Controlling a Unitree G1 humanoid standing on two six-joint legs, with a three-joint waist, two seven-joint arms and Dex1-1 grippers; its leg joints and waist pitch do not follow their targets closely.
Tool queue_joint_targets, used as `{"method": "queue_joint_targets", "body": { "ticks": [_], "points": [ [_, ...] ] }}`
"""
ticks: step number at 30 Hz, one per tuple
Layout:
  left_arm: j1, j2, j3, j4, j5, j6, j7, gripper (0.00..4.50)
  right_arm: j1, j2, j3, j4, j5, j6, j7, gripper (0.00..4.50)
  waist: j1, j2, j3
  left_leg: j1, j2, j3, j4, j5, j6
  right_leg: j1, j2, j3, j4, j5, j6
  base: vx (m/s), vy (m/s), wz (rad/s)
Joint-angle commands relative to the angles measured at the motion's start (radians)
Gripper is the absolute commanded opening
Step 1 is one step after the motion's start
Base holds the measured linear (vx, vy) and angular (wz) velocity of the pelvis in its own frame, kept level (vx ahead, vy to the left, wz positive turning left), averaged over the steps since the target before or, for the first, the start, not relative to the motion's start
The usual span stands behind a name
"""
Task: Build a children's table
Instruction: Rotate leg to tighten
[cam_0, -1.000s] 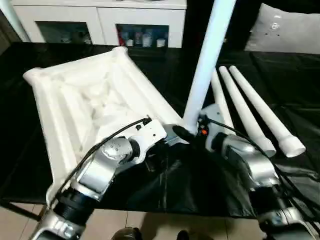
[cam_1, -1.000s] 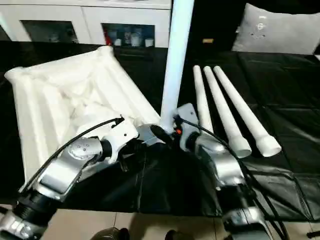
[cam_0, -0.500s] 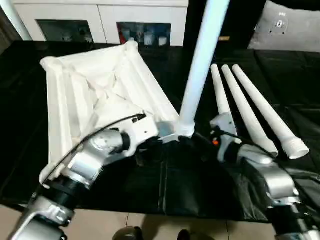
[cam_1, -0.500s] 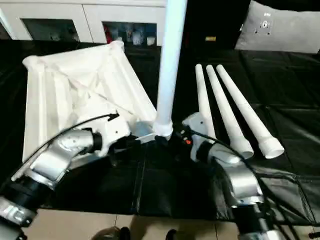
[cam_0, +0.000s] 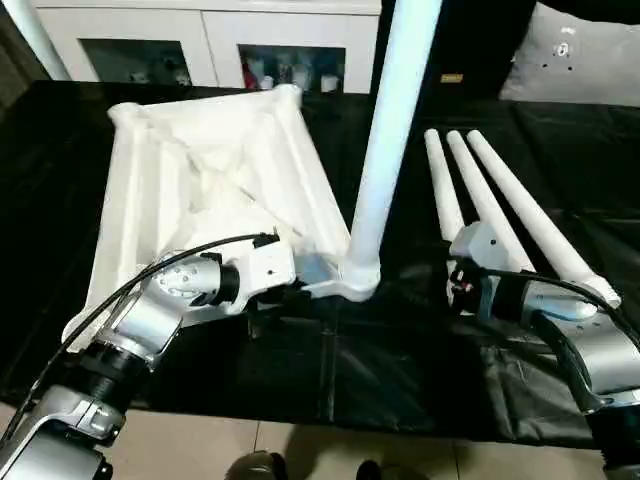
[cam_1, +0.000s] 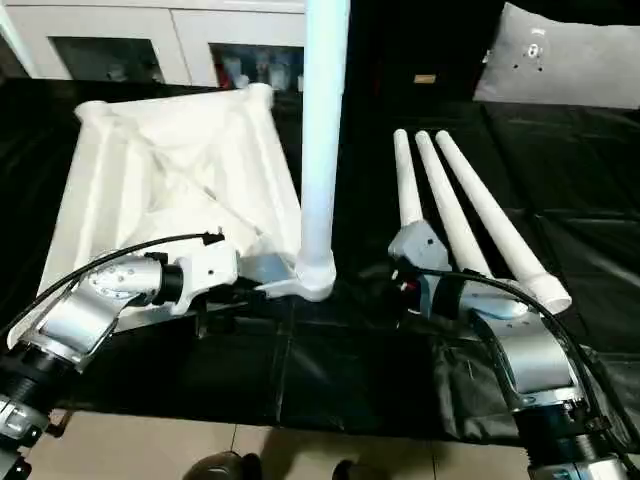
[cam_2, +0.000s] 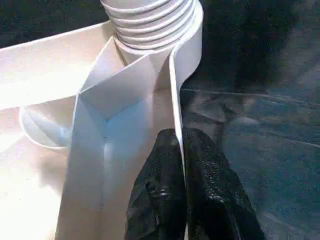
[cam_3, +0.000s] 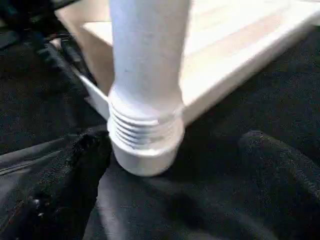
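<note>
The children's table top (cam_0: 200, 190) lies upside down on the black cloth, its ribbed underside facing up. One white leg (cam_0: 390, 140) stands upright in the near corner socket (cam_0: 358, 285), its threaded end (cam_3: 145, 132) seated there. My left gripper (cam_2: 182, 165) is shut on the thin rim of the table top just beside that socket. My right gripper (cam_0: 445, 292) is open, a short way to the right of the leg, and its two black fingers (cam_3: 87, 165) point toward the leg's base without touching it. Three more legs (cam_0: 500, 215) lie side by side on the right.
A white cabinet (cam_0: 210, 40) with shelves stands behind the work surface, and a grey pillow (cam_0: 585, 55) lies at the back right. The black cloth (cam_0: 400, 370) ends near the front edge, with tiled floor below.
My right gripper has let go of the upright leg's base and drawn back to the right, open. The left gripper keeps its hold on the rim. The camera has shifted.
</note>
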Motion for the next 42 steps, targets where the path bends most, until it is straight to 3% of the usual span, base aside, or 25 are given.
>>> {"method": "queue_joint_targets", "body": {
  "ticks": [1,6,14,22,33,34,35,37,38,39,41,42],
  "points": [
    [0.027,0.012,-0.055,-0.01,0.012,-0.022,-0.061,0.0,-0.024,-0.004,0.02,-0.002,0.022,-0.017,0.045,4.49,0.009,-0.003,-0.084,0.012,0.113,-0.047,-0.05,-0.108,0.112,0.053,-0.15,0.079,-0.066,-0.203,-0.15,0.0,0.0,0.0],
    [0.041,0.018,-0.066,-0.037,0.0,-0.036,-0.107,0.0,-0.056,0.014,0.044,0.055,0.016,-0.043,0.084,4.03,0.016,0.001,-0.086,0.014,0.118,-0.048,-0.049,-0.108,0.103,0.048,-0.148,0.08,-0.061,-0.197,-0.152,0.0,0.0,0.0],
    [0.036,0.01,-0.079,-0.032,0.005,-0.051,-0.125,0.0,-0.084,0.035,0.099,0.11,0.008,-0.046,0.142,3.5,0.021,-0.002,-0.089,0.013,0.115,-0.047,-0.047,-0.117,0.096,0.05,-0.15,0.08,-0.059,-0.186,-0.16,0.0,0.0,0.0],
    [0.033,0.007,-0.081,-0.03,0.009,-0.05,-0.132,0.0,-0.097,0.052,0.109,0.159,-0.004,-0.067,0.151,2.82,0.029,-0.001,-0.086,0.012,0.115,-0.048,-0.048,-0.13,0.091,0.049,-0.15,0.079,-0.062,-0.218,-0.148,0.0,0.0,0.0],
    [0.038,-0.003,-0.066,-0.029,0.013,-0.02,-0.109,0.0,-0.077,0.073,0.107,0.164,0.032,-0.025,0.167,2.64,0.03,0.0,-0.087,0.012,0.115,-0.048,-0.047,-0.125,0.098,0.049,-0.149,0.077,-0.062,-0.21,-0.148,0.0,0.0,0.0],
    [0.043,-0.019,-0.05,-0.046,0.012,0.033,-0.067,0.0,-0.075,0.085,0.108,0.164,0.024,0.009,0.132,2.64,0.029,-0.001,-0.087,0.013,0.114,-0.047,-0.047,-0.127,0.096,0.049,-0.149,0.078,-0.063,-0.222,-0.145,0.0,0.0,0.0],
    [0.046,-0.025,-0.043,-0.052,0.011,0.054,-0.051,0.0,-0.075,0.091,0.109,0.166,0.02,0.022,0.115,2.64,0.028,0.005,-0.085,0.013,0.116,-0.048,-0.048,-0.133,0.091,0.048,-0.15,0.078,-0.065,-0.233,-0.145,0.0,0.0,0.0],
    [0.069,-0.07,-0.007,-0.112,-0.021,0.181,0.019,0.0,-0.082,0.142,0.103,0.188,-0.011,0.067,0.001,2.64,0.026,0.004,-0.08,0.016,0.113,-0.049,-0.051,-0.163,0.081,0.046,-0.15,0.076,-0.074,-0.296,-0.14,0.0,0.0,0.0],
    [0.084,-0.096,0.006,-0.154,-0.032,0.243,0.057,0.0,-0.09,0.185,0.089,0.201,-0.009,0.098,-0.065,2.64,0.014,0.003,-0.075,0.017,0.118,-0.053,-0.056,-0.19,0.056,0.046,-0.152,0.077,-0.073,-0.335,-0.147,0.0,0.0,0.0],
    [0.093,-0.112,0.013,-0.18,-0.038,0.28,0.08,0.0,-0.095,0.213,0.078,0.209,-0.006,0.118,-0.105,2.64,0.003,0.004,-0.073,0.02,0.111,-0.056,-0.056,-0.231,0.038,0.048,-0.155,0.073,-0.086,-0.42,-0.128,0.0,0.0,0.0],
    [0.104,-0.178,0.023,-0.236,-0.02,0.367,0.174,0.0,-0.12,0.286,0.052,0.246,-0.004,0.153,-0.206,2.64,-0.015,0.003,-0.068,0.017,0.105,-0.059,-0.059,-0.25,0.025,0.05,-0.154,0.07,-0.093,-0.472,-0.111,0.0,0.0,0.0],
    [0.104,-0.178,0.023,-0.236,-0.02,0.367,0.174,0.0,-0.12,0.286,0.052,0.246,-0.004,0.153,-0.206,2.64,-0.026,0.005,-0.063,0.026,0.103,-0.058,-0.057,-0.288,0.02,0.044,-0.152,0.067,-0.107,-0.526,-0.093,0.0,0.0,0.0]
  ]
}}
